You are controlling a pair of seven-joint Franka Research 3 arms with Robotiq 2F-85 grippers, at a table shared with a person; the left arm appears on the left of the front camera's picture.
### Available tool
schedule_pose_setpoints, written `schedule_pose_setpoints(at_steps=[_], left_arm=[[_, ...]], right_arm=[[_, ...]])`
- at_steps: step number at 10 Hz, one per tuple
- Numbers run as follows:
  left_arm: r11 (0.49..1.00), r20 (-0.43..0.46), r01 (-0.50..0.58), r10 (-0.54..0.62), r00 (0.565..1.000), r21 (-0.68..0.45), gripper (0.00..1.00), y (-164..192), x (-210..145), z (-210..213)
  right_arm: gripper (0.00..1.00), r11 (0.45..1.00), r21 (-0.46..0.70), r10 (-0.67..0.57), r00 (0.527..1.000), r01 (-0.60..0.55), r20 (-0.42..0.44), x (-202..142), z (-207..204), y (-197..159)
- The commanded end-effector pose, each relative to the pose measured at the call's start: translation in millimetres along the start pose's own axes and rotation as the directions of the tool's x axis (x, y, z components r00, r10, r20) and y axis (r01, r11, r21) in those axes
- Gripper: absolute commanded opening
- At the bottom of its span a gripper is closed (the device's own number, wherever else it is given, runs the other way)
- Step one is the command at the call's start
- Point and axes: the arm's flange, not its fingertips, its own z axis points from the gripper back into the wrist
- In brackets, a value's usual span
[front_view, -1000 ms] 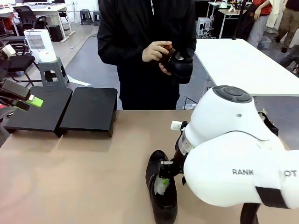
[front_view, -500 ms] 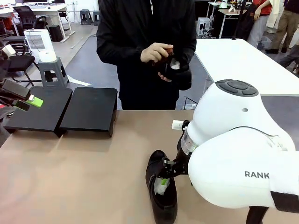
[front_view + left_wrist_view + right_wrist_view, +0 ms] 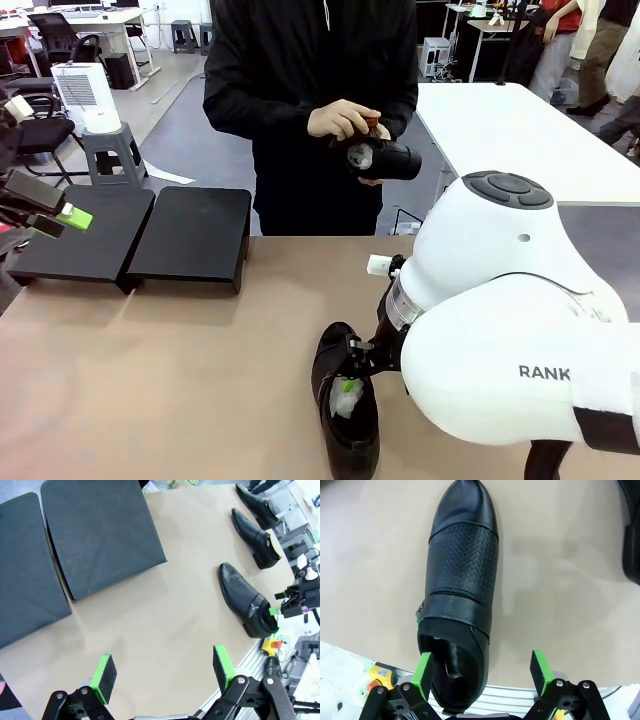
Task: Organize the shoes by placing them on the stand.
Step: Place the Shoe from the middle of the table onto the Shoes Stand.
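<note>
Three glossy black leather shoes [image 3: 247, 607] lie on the tan table [image 3: 165, 605], a fourth shoe [image 3: 390, 160] in the person's hands [image 3: 340, 120]. The stand [image 3: 190, 235], two matte flat slabs, sits far-left. The left gripper [image 3: 164, 667] and right gripper [image 3: 481, 670] both gape, the right over a perforated shoe's heel

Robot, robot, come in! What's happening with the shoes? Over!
Left gripper open by low black flat-topped stand; right gripper open over black glossy leather dress shoe. No shoes on stand. Person's hand holds another shoe. Nothing blocking.

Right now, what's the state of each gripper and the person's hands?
Left gripper: open, empty.
Right gripper: open at the heel of the near shoe, not gripping it.
Person's hands: holding another shoe.
</note>
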Motion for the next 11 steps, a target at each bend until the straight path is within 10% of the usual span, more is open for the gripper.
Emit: schedule_pose_setpoints(at_steps=[1, 6, 10, 11], left_arm=[[1.000, 0.006, 0.011, -0.011, 1.000, -0.011, 1.00, 0, -1, 1], [1.000, 0.006, 0.011, -0.011, 1.000, -0.011, 1.00, 0, -1, 1], [1.000, 0.000, -0.001, 0.001, 1.000, 0.000, 1.00, 0, 0, 0], [1.000, -0.017, 0.020, -0.020, 1.000, -0.015, 1.00, -22, -9, -4]], right_arm=[[1.00, 1.000, 0.008, -0.002, 1.000, 0.002, 0.013, 2, -2, 1], [1.00, 0.998, -0.057, -0.001, 0.984, 0.012, 0.178, 14, 107, -105], [1.00, 0.988, -0.116, -0.084, 0.987, 0.100, 0.138, 39, 107, -237], [1.00, 0.938, -0.081, -0.321, 0.931, 0.338, 0.172, 44, 104, -245]])
